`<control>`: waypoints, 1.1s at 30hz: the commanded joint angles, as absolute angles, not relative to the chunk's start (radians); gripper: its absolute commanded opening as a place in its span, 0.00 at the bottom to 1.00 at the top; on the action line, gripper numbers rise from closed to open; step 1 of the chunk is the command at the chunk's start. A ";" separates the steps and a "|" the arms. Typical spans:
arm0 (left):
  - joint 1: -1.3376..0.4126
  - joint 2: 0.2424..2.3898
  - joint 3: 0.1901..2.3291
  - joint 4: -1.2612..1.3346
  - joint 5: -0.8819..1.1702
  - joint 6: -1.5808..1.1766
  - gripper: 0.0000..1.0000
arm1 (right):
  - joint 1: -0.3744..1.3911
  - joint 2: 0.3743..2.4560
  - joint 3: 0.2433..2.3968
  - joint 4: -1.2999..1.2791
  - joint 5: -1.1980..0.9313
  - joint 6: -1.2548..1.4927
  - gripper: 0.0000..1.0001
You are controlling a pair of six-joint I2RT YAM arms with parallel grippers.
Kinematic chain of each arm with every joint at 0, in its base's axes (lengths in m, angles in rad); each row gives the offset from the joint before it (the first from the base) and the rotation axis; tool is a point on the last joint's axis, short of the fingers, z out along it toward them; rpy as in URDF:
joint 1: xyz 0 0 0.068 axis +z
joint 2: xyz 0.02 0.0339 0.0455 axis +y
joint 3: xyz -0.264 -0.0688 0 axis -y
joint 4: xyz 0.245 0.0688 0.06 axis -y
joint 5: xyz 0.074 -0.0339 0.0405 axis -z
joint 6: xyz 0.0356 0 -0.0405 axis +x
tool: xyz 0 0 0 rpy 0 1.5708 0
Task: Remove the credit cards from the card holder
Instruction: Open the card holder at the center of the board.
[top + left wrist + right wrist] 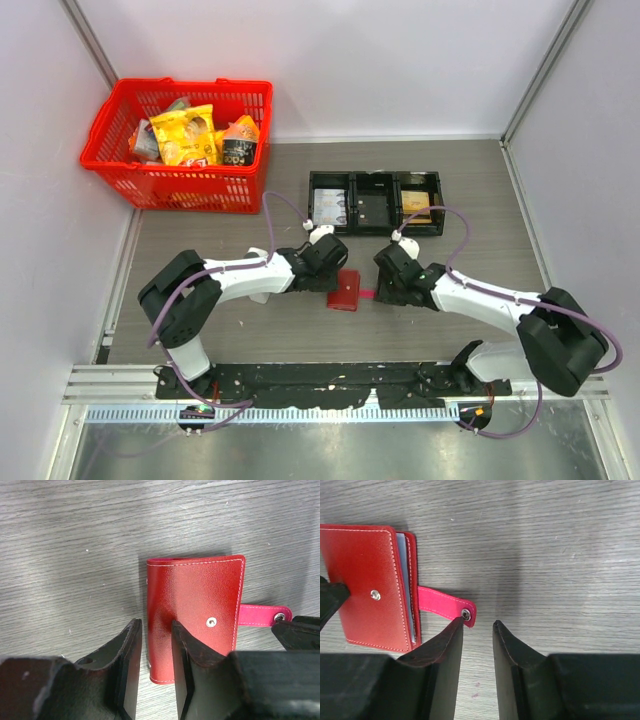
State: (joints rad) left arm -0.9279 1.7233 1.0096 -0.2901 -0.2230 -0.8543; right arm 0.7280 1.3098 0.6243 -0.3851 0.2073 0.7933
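Note:
The red card holder [345,290] lies folded shut on the grey table between my two grippers. Its pink tab [442,605] is unsnapped and sticks out to the right. My left gripper [155,625] straddles the spine edge. One finger [182,645] rests on the red cover [200,595]. The other stands on the table beside it, with a sliver of table showing between them. My right gripper [477,622] has narrowly parted jaws with bare table between them. Its left fingertip touches the tab's snap end. The credit cards are hidden; only pale sleeve edges [409,580] show between the covers.
A black three-compartment tray [375,180] stands behind the grippers, with flat items in its left and right compartments. A red basket [140,180] of snack packets sits at the back left. Walls close in the table on the left, right and back.

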 commanded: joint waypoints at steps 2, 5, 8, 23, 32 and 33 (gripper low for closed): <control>-0.930 1.683 1.037 -0.305 -0.222 -0.825 0.36 | 0.689 1.233 0.560 -0.203 0.104 0.784 0.31; -0.940 1.664 1.045 -0.322 -0.225 -0.816 0.46 | 0.655 1.210 0.502 -0.131 0.039 0.784 0.31; -0.965 1.648 1.066 -0.354 -0.244 -0.804 0.56 | 0.632 1.193 0.453 -0.059 -0.024 0.785 0.31; -1.080 1.767 1.253 -0.534 -0.380 -0.764 1.00 | 0.537 1.198 0.351 0.136 -0.155 0.759 0.01; -1.088 1.904 1.351 -0.613 -0.448 -0.767 1.00 | 0.514 1.195 0.310 0.190 -0.198 0.769 0.01; -1.088 1.911 1.358 -0.618 -0.456 -0.765 1.00 | 0.512 1.192 0.308 0.190 -0.201 0.767 0.01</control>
State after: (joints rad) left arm -1.0798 1.8885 1.3033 -0.5621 -0.3840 -0.7761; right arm 0.5205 1.2022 0.3172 0.1280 -0.1707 0.7670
